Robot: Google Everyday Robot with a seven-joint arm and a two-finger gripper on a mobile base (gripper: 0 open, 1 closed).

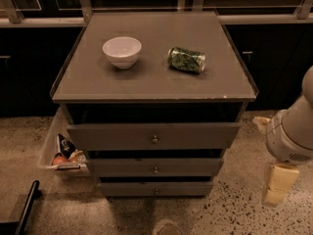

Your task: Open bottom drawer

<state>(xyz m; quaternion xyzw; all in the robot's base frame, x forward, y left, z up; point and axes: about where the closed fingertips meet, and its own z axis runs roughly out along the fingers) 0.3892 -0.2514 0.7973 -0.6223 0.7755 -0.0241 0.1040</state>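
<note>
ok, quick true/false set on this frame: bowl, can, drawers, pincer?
1. The white bowl sits left of the green can on the cabinet top. True.
2. The bottom drawer has the slimmest front of the three. True.
3. The green can stands upright. False: it lies on its side.
4. Something grips the bottom drawer. False: the pincer hangs off to the right, apart from it, over the floor.
</note>
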